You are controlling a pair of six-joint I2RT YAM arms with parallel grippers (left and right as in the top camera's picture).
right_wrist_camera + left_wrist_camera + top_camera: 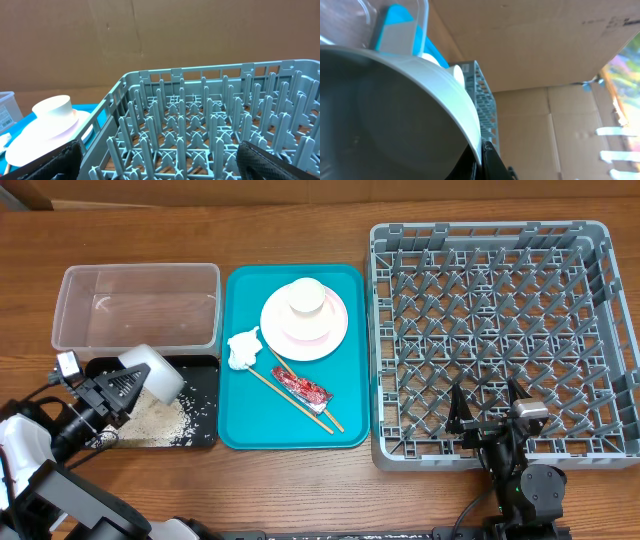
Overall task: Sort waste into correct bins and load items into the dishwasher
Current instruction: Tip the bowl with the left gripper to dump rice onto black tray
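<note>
Item: white bowl (158, 370), tipped over the black tray (203, 366), rim pinched by the left gripper (122, 392); rice (155, 420) lies beneath, and the bowl seems empty. The dish rack (380, 360) is well to its right, beyond the teal tray (350, 380). Right gripper (487, 415): spread, empty, at the rack's near edge.

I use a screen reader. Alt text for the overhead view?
The left end effector holds a white bowl tilted over a black tray strewn with rice. Nearby: clear tub, grey rack, teal tray with plate, napkin, chopsticks, wrapper.

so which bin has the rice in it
The shallow black tray: loose rice lies in it, while the clear tub beside it holds none.
</note>
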